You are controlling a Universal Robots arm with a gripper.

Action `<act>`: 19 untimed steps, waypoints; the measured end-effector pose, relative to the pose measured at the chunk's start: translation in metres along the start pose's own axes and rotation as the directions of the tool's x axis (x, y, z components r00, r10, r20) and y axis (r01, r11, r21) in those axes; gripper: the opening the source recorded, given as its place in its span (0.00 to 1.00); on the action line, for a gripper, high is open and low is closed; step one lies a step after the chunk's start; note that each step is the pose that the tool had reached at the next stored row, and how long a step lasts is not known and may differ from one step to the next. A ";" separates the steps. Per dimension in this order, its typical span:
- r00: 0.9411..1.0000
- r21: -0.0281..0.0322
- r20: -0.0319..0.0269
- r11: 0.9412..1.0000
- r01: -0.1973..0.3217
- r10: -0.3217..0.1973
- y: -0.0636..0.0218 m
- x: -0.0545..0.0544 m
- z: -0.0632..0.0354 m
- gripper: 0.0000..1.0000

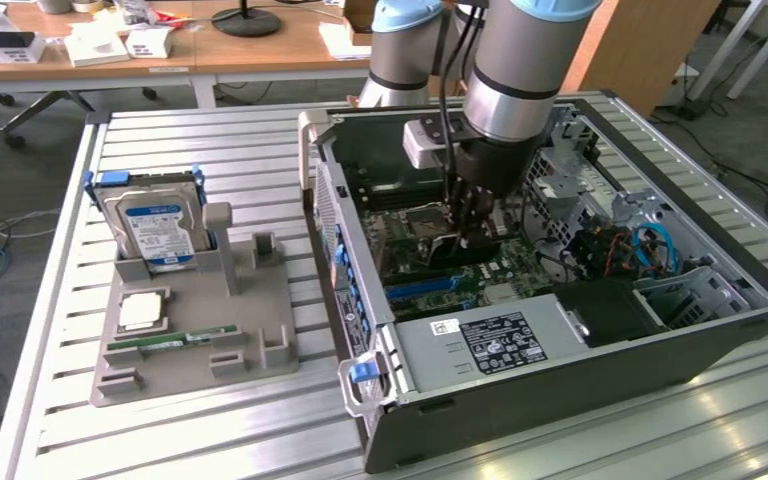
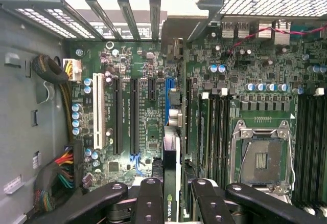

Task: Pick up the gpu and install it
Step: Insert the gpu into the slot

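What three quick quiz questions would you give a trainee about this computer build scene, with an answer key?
1. True or false: the gripper holds the gpu edge-on above the slots of the motherboard.
2. What stands upright in the grey holder beside the computer case? A hard drive; B keyboard; C mug.
3. Fill in: the CPU socket on the motherboard is ___.
Key: 1 true; 2 A; 3 empty.

A slatted metal table [image 1: 197,140] carries a grey parts holder [image 1: 184,365] and an open computer case [image 1: 558,390].
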State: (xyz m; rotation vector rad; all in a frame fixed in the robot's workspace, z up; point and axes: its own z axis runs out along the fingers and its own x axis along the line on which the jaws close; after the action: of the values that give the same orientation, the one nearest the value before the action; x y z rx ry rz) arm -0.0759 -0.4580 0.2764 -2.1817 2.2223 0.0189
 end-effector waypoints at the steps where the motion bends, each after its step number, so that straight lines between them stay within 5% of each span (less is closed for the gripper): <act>1: 1.000 0.000 0.000 1.000 0.000 0.000 0.0008 0.000 0.0000 0.26; 19: 1.000 0.000 0.000 1.000 0.000 0.000 0.0076 0.003 0.0016 0.26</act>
State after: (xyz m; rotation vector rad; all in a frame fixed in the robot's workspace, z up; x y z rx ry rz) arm -0.0836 -0.4604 0.2747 -2.1820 2.2221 0.0188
